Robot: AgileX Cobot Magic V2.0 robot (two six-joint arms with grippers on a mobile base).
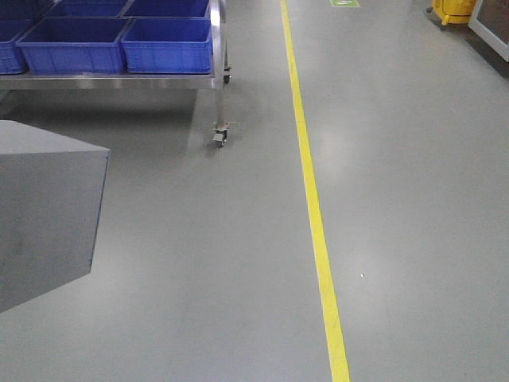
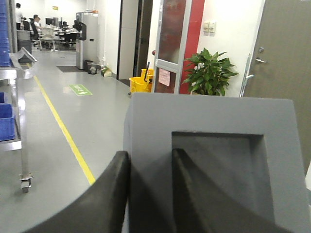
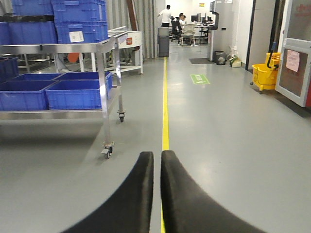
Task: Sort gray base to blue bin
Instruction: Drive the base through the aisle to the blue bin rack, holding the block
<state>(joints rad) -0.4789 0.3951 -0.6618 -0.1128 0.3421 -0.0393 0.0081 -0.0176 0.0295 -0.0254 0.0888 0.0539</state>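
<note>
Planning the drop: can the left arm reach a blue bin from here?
Probably not. The left gripper grips the gray base, but the blue bin sits on a cart across open floor, seemingly out of reach. Nothing blocks the way; rolling closer should fix it.

No wording can be read. A green floor sign (image 3: 199, 78) beside the yellow line (image 3: 165, 97) carries white characters too small to make out. A white label (image 3: 77, 36) on a stacked blue bin (image 3: 82, 19) and a pink paper notice (image 2: 164, 76) on the glazed door (image 2: 172, 29) are also blurred.
</note>
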